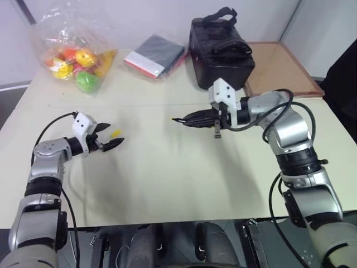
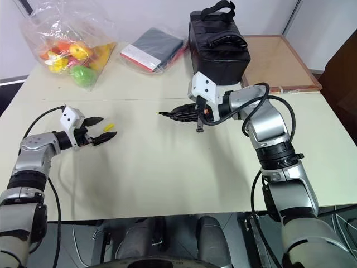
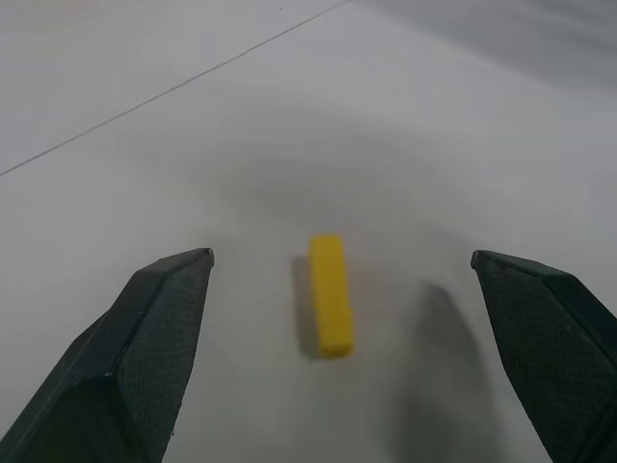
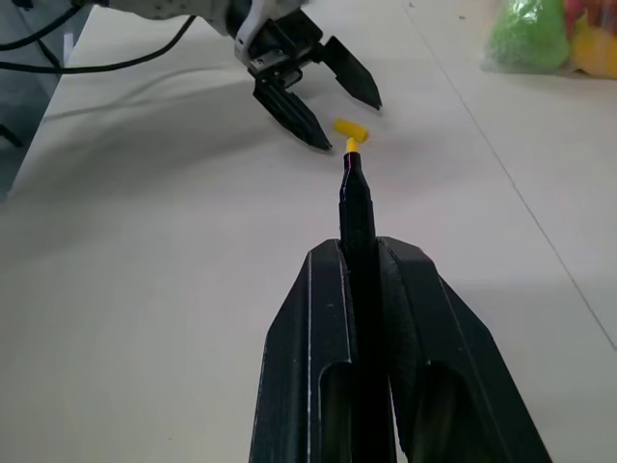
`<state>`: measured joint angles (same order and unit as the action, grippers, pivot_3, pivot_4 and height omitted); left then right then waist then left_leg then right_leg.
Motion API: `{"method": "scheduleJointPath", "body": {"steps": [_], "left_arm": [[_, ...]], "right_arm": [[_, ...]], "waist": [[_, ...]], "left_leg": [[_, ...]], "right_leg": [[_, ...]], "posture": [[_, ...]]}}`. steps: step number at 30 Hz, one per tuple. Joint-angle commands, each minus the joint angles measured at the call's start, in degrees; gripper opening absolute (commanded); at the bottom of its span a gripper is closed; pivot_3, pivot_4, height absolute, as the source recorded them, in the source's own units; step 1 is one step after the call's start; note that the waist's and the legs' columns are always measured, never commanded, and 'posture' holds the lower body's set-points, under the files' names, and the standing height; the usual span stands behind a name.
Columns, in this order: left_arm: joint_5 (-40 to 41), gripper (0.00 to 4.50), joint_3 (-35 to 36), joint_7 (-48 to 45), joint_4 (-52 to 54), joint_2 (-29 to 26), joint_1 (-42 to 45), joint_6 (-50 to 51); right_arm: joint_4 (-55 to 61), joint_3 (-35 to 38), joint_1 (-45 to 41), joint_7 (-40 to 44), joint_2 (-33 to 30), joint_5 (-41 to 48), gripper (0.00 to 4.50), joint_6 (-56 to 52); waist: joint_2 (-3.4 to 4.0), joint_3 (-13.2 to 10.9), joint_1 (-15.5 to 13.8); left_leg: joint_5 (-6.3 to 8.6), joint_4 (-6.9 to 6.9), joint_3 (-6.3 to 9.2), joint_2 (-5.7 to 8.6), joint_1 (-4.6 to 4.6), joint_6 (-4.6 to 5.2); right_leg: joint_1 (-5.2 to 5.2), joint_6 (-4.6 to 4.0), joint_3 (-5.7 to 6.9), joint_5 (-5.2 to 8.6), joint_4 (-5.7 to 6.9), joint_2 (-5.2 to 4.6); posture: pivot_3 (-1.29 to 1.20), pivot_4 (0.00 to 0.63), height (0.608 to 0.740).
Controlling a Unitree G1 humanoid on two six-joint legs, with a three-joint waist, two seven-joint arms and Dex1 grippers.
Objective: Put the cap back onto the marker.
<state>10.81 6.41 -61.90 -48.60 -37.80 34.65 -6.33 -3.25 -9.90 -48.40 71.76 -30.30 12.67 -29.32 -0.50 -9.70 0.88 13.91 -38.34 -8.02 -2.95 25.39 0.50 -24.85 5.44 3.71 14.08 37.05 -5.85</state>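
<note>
The cap lies on the table, framed between the spread fingers of the left gripper, its long axis apparently along the reach. Well right of the cap, the marker is clamped in the closed right gripper, tip toward the cap.

No legible text, label, brand, number or sign is found on any item inspected. The marker carries no readable print on its barrel. The cap is plain yellow, unmarked. The black bag shows no legible logo. The wrapped flat packet bears a pale strip along one edge; any print on it is too small to read.
</note>
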Motion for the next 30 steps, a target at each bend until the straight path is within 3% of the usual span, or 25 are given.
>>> {"method": "scheduleJointPath", "body": {"steps": [1,3,6,13,23,30], "left_arm": [[-0.9,4.50,-0.4,-0.2,-1.5,0.4,1.4,-2.2],[-1.4,4.50,-0.8,-0.4,-2.6,0.5,1.7,-2.8],[-1.6,3.64,-0.9,-0.6,-3.9,0.5,2.0,-3.3],[-2.2,0.06,-1.2,-1.1,-5.9,0.6,2.3,-4.1],[-2.3,0.02,-1.2,-1.4,-5.3,0.1,3.0,-4.1],[-0.8,0.02,-4.3,-10.2,8.2,-1.5,9.1,0.5]], "right_arm": [[2.9,0.6,-0.2,-0.6,-0.8,1.4,0.04,0.1],[3.1,0.7,0.3,-1.0,-1.0,1.4,0.04,0.1],[3.3,0.7,0.5,-1.3,-1.2,1.5,0.00,-0.1],[3.3,0.8,0.8,-2.0,-1.6,2.2,0.00,0.0],[0.9,0.6,0.8,-2.0,-2.8,2.0,0.00,1.2],[-7.8,-1.9,-3.7,2.5,-7.3,-3.2,0.00,10.9]], "waist": [[0.00,0.0,0.0],[-0.01,0.0,-0.2],[-0.02,0.0,-0.2],[-0.02,0.0,0.1],[-0.02,0.0,0.1],[-0.06,0.0,-0.2]], "left_leg": [[0.00,0.00,0.00,0.00,0.00,0.00],[0.00,0.00,0.02,0.00,0.00,0.00],[0.06,-0.02,0.01,0.01,0.00,0.10],[0.11,-0.02,0.05,0.00,-0.02,0.19],[0.15,-0.02,0.06,-0.01,-0.03,0.26],[0.15,-0.05,0.05,0.01,0.05,0.26]], "right_leg": [[0.00,0.00,0.00,0.00,0.00,0.00],[0.00,0.00,0.00,0.00,0.00,0.00],[0.03,0.00,0.01,0.00,0.00,-0.01],[0.02,0.00,0.01,0.00,0.04,0.00],[0.02,0.00,0.01,0.00,0.04,0.00],[0.00,0.00,0.03,0.00,0.03,0.00]], "posture": [[0.00,0.150,0.740],[0.00,0.150,0.740],[0.00,0.150,0.740],[0.00,0.150,0.740],[0.00,0.150,0.740],[0.00,0.150,0.740]]}}
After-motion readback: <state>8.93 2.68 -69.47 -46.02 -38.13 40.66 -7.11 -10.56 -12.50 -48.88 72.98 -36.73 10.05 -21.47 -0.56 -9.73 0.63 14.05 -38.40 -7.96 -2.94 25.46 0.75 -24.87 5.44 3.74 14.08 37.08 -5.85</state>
